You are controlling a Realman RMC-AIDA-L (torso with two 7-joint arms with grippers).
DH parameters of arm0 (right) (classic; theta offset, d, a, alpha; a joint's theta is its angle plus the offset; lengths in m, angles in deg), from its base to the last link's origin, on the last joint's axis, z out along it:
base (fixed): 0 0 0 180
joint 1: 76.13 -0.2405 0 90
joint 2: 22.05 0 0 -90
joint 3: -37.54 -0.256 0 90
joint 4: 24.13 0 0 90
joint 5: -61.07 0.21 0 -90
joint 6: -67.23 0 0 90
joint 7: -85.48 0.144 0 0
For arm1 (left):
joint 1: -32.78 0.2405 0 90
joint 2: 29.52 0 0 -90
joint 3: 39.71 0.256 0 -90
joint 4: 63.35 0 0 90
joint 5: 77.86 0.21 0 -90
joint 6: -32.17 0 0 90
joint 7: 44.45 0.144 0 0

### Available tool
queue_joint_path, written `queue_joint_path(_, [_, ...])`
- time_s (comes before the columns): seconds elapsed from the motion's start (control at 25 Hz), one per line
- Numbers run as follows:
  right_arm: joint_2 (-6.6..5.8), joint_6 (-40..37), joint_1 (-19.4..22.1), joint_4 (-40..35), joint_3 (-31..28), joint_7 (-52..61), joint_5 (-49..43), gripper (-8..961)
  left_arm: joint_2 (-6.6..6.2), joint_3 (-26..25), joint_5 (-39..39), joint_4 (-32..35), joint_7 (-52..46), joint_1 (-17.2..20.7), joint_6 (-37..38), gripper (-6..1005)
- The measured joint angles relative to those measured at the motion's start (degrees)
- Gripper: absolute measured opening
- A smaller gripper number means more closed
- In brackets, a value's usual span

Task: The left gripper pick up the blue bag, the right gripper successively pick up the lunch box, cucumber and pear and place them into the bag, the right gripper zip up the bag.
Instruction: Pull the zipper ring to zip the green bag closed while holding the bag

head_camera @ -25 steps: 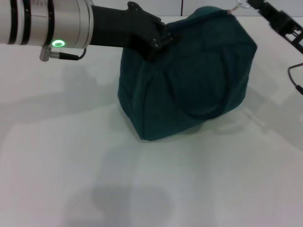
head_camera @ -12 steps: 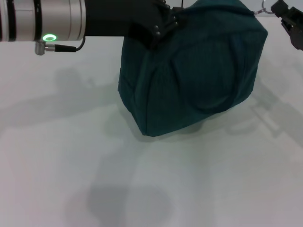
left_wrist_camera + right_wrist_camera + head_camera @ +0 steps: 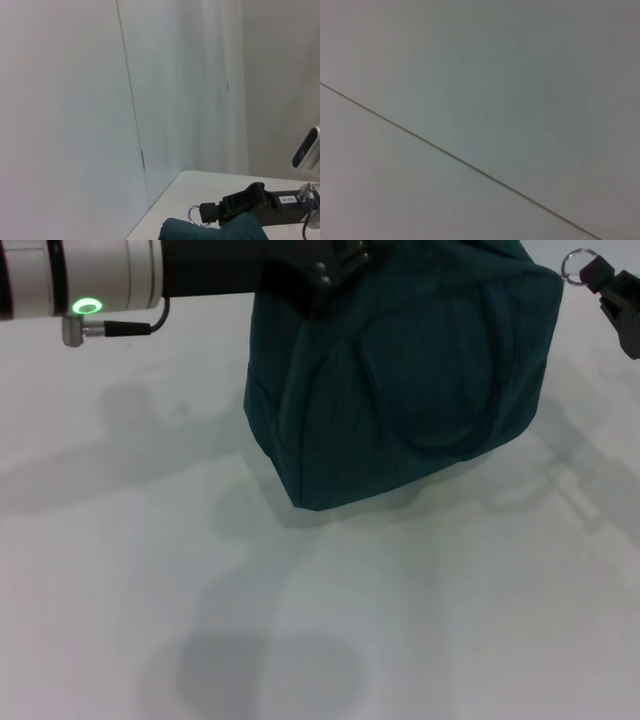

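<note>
Head view first: your left gripper (image 3: 325,275) has its jaws clamped on the blue bag (image 3: 410,380) at its top left corner, on the counter (image 3: 150,570); your right gripper (image 3: 600,275) holds the zipper ring (image 3: 576,263) at the bag's top right; left wrist view shows that gripper pinching the ring; right wrist view shows only blank wall.

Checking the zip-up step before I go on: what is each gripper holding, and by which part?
Left gripper grips the dark teal fabric bag at its top edge. Right gripper is at the bag's metal zipper ring; its grip is unclear.
</note>
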State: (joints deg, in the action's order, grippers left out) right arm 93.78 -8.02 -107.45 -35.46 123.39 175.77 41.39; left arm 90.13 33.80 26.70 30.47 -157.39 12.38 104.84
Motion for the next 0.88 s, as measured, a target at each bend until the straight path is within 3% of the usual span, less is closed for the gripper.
queue_joint_path(0.88, [-0.09, 1.8, -0.4, -0.4, 0.3, 0.5, -0.3, 26, -0.03, -0.1, -2.2, 0.1, 1.6, 0.6, -0.9, 63])
